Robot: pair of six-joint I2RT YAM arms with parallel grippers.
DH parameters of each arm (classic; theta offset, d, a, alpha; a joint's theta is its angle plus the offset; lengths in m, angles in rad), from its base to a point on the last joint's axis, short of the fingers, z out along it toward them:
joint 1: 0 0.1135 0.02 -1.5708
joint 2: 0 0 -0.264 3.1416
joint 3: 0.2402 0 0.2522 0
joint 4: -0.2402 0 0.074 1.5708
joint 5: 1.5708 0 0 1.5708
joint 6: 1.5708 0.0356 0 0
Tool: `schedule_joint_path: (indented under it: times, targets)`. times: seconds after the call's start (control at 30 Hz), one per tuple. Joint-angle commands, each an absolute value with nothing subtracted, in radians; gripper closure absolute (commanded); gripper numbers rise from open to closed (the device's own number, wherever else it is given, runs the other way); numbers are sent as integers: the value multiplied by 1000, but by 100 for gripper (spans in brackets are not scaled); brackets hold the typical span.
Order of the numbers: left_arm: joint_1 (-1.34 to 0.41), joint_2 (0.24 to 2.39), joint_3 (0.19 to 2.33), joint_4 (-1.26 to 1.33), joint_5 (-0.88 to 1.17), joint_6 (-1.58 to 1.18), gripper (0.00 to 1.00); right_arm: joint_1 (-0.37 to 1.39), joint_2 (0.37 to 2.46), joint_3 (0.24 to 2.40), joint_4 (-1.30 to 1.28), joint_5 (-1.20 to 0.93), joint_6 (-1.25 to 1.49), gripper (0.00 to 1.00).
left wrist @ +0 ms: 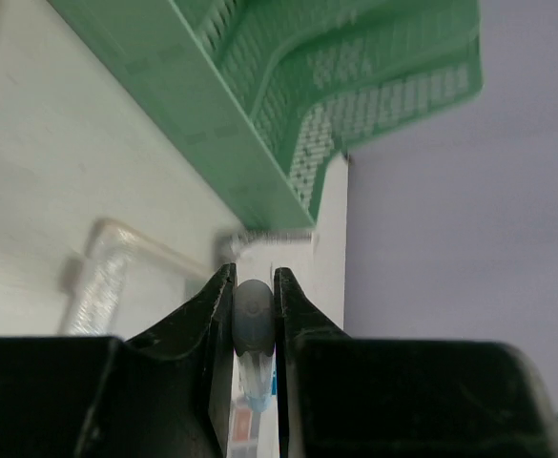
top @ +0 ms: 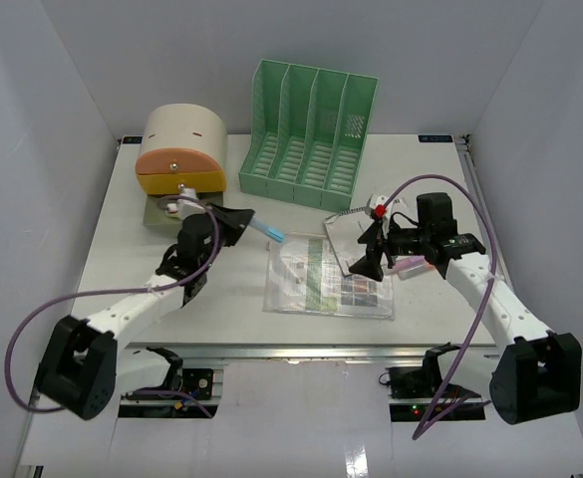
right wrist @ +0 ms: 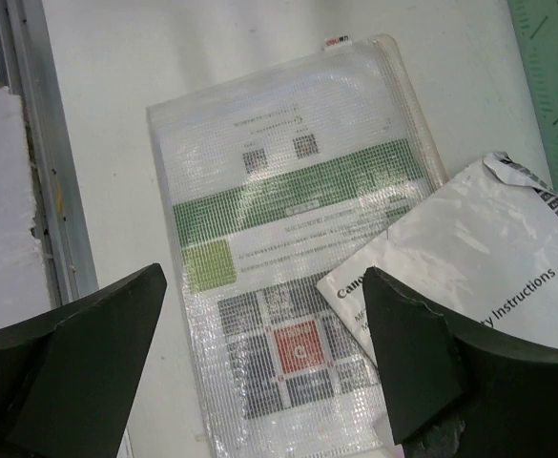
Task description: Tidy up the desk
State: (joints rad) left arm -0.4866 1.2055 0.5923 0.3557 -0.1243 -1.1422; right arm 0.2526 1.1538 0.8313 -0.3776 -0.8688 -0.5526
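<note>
We are stretching our left arm [top: 132, 309] forward and to the right, and the left gripper [top: 246, 224] is pointing rightward, its jaws pinching a slim tube [top: 268, 232] between them. We are bending our right arm [top: 500, 304] in from the right side, wrist turned leftward. The right gripper [top: 369, 247] is hovering with fingers spread wide, gripping nothing.

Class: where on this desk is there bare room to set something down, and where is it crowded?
Bare desk lies left of the left arm, and right of the file rack. Crowded: around the pouch, booklet and right pincer.
</note>
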Motion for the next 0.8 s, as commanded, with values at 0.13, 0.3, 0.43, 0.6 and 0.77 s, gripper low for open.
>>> schedule_joint_path:
  times: [0.13, 0.3, 0.43, 0.6, 0.77]
  targets:
    - [-59, 1005, 581, 55, -97, -1152, 100, 98, 1095, 724, -356, -969, -624, 10]
    - [164, 1139, 644, 40, 4, -1155, 99, 42, 1072, 727, -345, -931, -601, 10]
    - [204, 1283, 706, 83, 116, -1143, 72, 20, 1044, 741, -350, -786, -682, 10]
    - [228, 1332, 709, 164, 226, -1126, 23, 14, 1006, 727, -551, -655, -1302, 10]
    - [246, 1279, 699, 200, 303, -1058, 2, 8, 1167, 752, -770, -404, -1790, 4]
